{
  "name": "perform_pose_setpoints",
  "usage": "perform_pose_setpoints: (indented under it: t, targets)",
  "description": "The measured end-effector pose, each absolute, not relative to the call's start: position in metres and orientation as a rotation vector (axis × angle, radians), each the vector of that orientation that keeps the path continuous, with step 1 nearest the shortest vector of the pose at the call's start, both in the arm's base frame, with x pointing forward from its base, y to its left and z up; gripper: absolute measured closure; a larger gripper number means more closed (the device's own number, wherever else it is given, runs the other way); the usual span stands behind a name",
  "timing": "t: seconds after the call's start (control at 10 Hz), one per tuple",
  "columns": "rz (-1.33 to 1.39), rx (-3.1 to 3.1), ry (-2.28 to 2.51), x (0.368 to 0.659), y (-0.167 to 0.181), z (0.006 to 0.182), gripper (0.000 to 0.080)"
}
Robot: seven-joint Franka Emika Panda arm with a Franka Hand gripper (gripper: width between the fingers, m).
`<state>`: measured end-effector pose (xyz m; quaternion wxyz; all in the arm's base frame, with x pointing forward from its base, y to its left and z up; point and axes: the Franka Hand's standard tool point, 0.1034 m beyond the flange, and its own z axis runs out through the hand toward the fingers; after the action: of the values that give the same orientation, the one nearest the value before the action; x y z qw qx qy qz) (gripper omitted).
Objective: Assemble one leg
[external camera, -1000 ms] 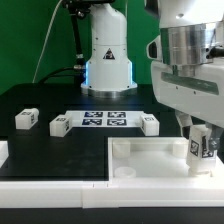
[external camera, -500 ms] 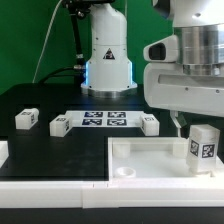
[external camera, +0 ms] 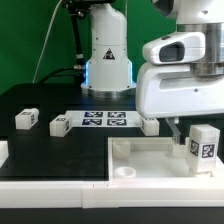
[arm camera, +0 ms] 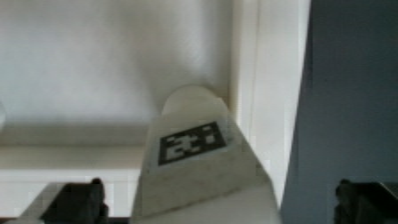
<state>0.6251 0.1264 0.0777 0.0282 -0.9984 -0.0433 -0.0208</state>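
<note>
A leg (external camera: pixel 204 146), a small white block with a black-and-white tag, stands upright at the corner of the large white slab (external camera: pixel 150 160) on the exterior view's right. My gripper (external camera: pixel 190 128) hangs just above it, open, and its fingers do not touch the leg. In the wrist view the leg (arm camera: pixel 199 160) sits between the two dark fingertips (arm camera: pixel 80 200), which stand wide apart with gaps on both sides. Three more legs lie on the black table, one (external camera: pixel 26 119) to the exterior view's left, one (external camera: pixel 59 126) nearer the middle and one (external camera: pixel 150 124) by the slab.
The marker board (external camera: pixel 104 119) lies flat between two of the loose legs. The robot's base (external camera: pixel 107 60) stands behind it. A white part (external camera: pixel 3 152) shows at the exterior view's left edge. A round socket (external camera: pixel 124 171) sits in the slab's near corner.
The gripper has opened around the leg. The leg stays standing on the slab's corner, now free of the fingers.
</note>
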Motion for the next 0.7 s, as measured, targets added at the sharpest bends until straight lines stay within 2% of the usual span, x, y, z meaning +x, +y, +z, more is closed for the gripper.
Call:
perform_pose_setpoints:
  t: [0.2,0.4,0.5,0.6,0.7]
  targets:
    - [-0.07,-3.08,-0.364,0.6252,0.125,0.0776,0.0151]
    - [-0.071,-3.077,-0.386,0.6253,0.1247,0.0775,0.0407]
    - [-0.071,-3.079,-0.369,0.6252,0.1248,0.0775,0.0407]
    - [-0.07,-3.087,-0.306,0.6257,0.1229,0.0775,0.0508]
    - [-0.07,-3.087,-0.305,0.6256,0.1224,0.0773,0.0508]
